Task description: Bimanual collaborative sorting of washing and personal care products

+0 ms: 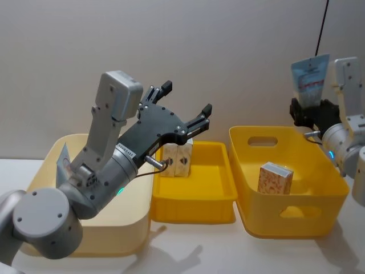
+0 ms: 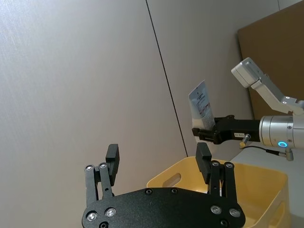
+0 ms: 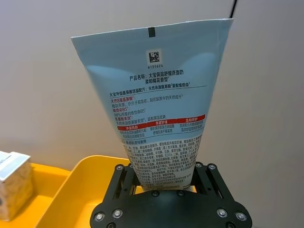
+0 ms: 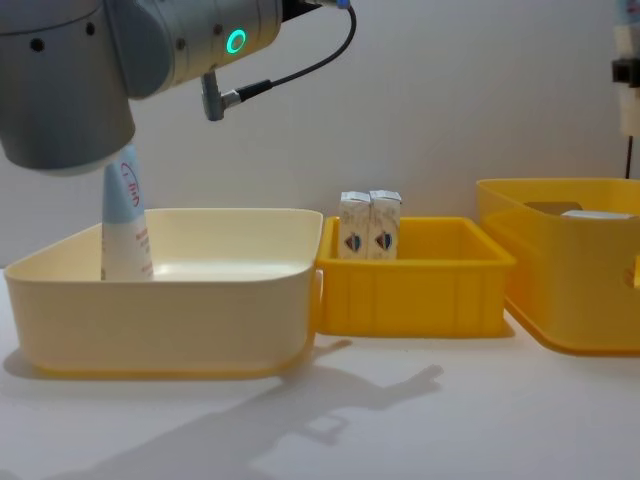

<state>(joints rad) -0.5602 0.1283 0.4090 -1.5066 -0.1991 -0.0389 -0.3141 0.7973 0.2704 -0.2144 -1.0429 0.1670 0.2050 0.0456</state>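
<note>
The left gripper (image 1: 183,106) hangs with fingers spread and empty above the gap between the cream bin (image 1: 134,222) and the middle tray (image 1: 214,188), hiding part of the two cartons (image 4: 369,225) standing in the tray's back left corner. A tube (image 4: 124,215) stands in the cream bin, its top hidden by the arm. The right gripper (image 3: 164,173) clamps another tube (image 3: 154,95) upright above the right bin (image 1: 319,194), where a third carton (image 1: 275,178) sits.

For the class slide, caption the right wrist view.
Right gripper holds a pale-blue squeeze tube upright above the yellow bin.
</note>
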